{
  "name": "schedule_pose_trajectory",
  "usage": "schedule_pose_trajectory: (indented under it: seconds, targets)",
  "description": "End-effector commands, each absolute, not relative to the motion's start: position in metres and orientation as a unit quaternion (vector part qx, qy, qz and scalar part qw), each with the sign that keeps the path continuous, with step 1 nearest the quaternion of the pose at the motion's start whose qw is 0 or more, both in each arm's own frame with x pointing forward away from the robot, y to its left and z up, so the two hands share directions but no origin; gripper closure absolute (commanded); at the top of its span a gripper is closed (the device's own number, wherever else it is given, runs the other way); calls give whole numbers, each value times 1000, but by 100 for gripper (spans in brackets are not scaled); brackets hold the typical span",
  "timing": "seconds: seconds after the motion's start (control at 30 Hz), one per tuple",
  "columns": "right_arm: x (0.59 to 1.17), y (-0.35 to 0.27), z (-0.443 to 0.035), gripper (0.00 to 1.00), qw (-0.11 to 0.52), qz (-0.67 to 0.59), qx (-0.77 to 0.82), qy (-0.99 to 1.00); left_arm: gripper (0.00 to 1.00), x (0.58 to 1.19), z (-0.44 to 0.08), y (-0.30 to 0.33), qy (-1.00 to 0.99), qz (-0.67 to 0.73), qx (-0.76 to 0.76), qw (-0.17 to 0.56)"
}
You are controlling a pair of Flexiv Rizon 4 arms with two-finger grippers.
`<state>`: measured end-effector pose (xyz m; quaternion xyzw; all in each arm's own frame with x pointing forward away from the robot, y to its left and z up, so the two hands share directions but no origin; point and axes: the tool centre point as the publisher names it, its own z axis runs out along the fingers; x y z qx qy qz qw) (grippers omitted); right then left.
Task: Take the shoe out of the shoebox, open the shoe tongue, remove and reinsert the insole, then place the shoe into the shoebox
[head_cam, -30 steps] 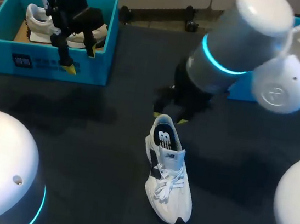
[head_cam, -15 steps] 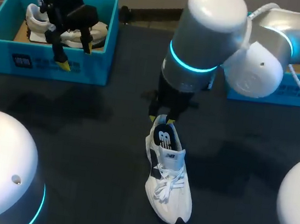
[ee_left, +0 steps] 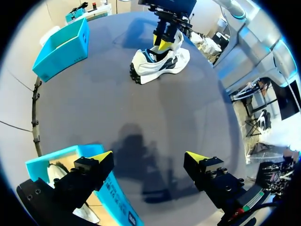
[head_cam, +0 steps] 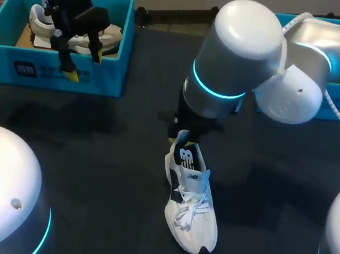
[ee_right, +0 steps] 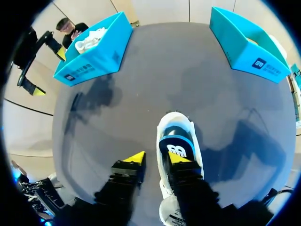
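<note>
- A dark table (head_cam: 109,156) carries all items.
- One white shoe (head_cam: 191,195) is found upright on its sole near the middle of the table. Its toe is turned toward the near edge and its heel toward the far edge. White laces (head_cam: 187,212) are seen loosely crossed over the front half. A dark insole (ee_right: 177,143) is seen inside the opening at the heel.
- The right gripper (ee_right: 156,157) is positioned over the heel end of the shoe, pointing down. Its fingers are spread apart and set astride the shoe's side wall: one yellow tip is placed inside the opening over the insole, and the other is held outside the shoe, just beside it. No firm pinch on the wall is seen.
- The left gripper (ee_left: 149,157) is held above the near wall of the left shoebox (head_cam: 51,74). Its fingers are spread wide, and nothing is held between them.
- The left shoebox, bright blue, is located at the far left corner of the table. A second white shoe (head_cam: 42,25) is seen lying inside it, partly hidden by the left arm.
- The right shoebox (ee_right: 245,44), also blue, is located at the far right of the table. It is largely hidden by the right arm in the head view, and its contents cannot be determined.
</note>
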<state>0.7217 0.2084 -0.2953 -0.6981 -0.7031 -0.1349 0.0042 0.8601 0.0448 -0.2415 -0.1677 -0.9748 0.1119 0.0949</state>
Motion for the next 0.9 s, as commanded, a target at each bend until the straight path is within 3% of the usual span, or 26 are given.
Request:
schedule_pose_trajectory:
  seconds: [0.03, 0.07, 0.13, 0.2, 0.27, 0.57, 0.9]
  targets:
    - [721, 207, -296, 66, 5, -136, -698, -703, 0, 867, -245, 38, -974, 113, -163, 106]
    - [721, 207, -296, 70, 5, -136, -698, -703, 0, 866, -244, 36, -975, 108, -162, 108]
    - [721, 207, -296, 67, 5, -136, -698, -703, 0, 862, -242, 33, -973, 97, -186, 100]
    - [721, 207, -296, 82, 5, -136, -698, -703, 0, 861, -241, 30, -971, 87, -200, 92]
    - [721, 209, -296, 84, 4, -138, -697, -704, 0, 860, -240, 30, -970, 84, -212, 87]
    - [721, 215, -306, 65, -37, -103, -711, -695, 0, 854, -240, 37, -950, 94, -289, 70]
    - [721, 211, -322, 62, -49, -105, -717, -687, 0, 858, -242, 41, -946, 98, -299, 75]
